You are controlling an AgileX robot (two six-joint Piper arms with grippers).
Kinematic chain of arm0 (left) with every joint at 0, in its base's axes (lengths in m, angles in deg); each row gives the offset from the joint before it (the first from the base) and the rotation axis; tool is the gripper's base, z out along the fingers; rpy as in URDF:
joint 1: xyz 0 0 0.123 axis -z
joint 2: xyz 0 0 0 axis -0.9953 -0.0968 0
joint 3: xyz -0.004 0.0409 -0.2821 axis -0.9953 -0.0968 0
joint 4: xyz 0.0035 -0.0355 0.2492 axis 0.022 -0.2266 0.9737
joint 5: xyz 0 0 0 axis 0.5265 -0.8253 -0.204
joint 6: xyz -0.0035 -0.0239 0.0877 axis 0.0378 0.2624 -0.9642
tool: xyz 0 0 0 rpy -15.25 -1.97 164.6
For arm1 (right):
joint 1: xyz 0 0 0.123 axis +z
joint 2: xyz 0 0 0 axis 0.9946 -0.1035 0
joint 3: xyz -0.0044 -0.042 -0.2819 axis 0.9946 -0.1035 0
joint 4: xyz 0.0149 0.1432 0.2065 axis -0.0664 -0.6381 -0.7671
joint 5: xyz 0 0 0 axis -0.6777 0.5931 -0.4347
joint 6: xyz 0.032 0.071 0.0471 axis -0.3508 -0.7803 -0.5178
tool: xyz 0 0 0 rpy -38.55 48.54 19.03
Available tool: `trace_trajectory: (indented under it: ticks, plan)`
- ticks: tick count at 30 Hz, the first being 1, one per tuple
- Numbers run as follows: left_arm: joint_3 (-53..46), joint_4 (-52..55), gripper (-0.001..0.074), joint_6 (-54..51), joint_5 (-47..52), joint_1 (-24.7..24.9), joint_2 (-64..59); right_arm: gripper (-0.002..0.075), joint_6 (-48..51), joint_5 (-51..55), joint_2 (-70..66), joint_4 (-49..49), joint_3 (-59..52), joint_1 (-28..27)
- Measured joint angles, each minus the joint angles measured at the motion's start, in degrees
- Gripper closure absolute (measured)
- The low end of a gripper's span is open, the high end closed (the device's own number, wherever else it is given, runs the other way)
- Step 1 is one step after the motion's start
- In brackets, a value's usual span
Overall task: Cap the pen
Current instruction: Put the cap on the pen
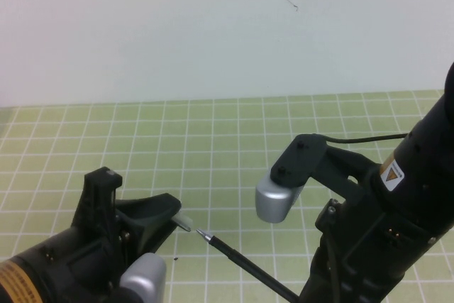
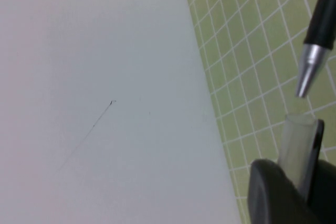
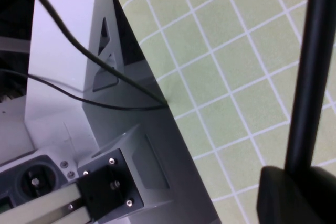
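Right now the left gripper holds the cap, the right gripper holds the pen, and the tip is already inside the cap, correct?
Not quite. The left gripper holds the cap and the right gripper holds the pen, but the left wrist view shows the tip just outside the cap's mouth, not yet inside.

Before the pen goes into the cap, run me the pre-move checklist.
1. Left gripper, raised at the robot's left, shut on the cap: ok.
2. Right gripper, raised at the robot's right, shut on the pen: ok.
3. Cap's open end faces the pen tip: ok.
4. Tip still outside the cap, a small gap left: ok.
5. Pen tip in line with the cap: ok.
6. Grid mat between the arms free of obstacles: ok.
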Motion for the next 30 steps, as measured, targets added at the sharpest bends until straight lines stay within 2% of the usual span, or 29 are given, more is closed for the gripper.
trace_trajectory:
  ticks: [30]
  plan:
    - [0.0,1.3,0.0734,-0.8,0.1,0.0,0.0,0.0669,1.4,0.0,-0.4,-0.9,0.0,0.0]
